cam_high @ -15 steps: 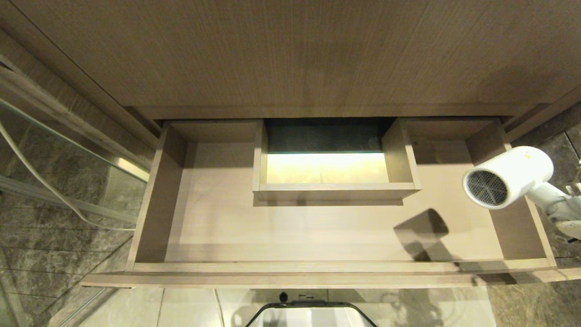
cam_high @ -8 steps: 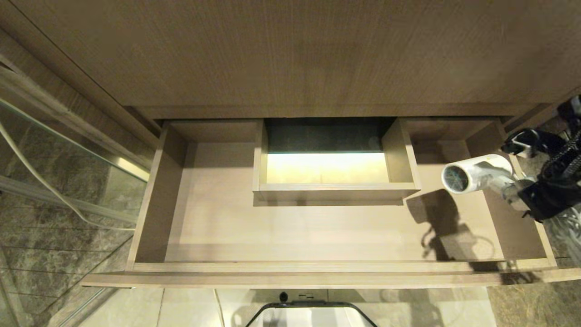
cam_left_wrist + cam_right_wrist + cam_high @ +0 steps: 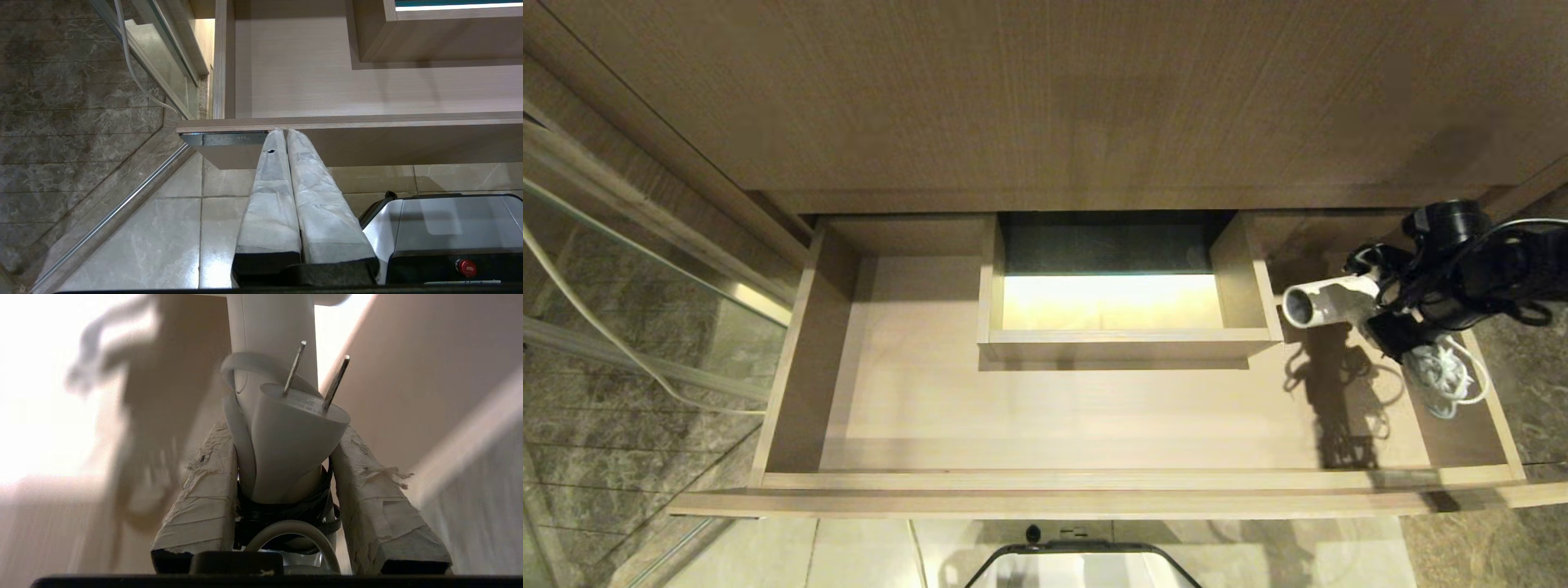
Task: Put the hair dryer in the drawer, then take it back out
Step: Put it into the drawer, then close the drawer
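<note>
**Dryer held over the drawer's right end, cord dangling**

A wood-grain vanity stood over dark marble floor tiles, with the drawer pulled fully out beneath the taller panel. The right gripper hung over the drawer's right end, its taped fingers partly closed around the handle of the hair dryer, with the plug pinched in between them. The barrel pointed toward the boxed cut-out, close beside its right wall.

The likely trouble was the loose cord bundle, which drooped near the drawer's right side wall and could snag on it or spill outside. The barrel could also knock the cut-out's wall if lowered further left.

Counted: one hair dryer, one drawer, one plug with two prongs, two grippers. The left gripper sat parked with fingers pressed together, empty, by the drawer front.
</note>
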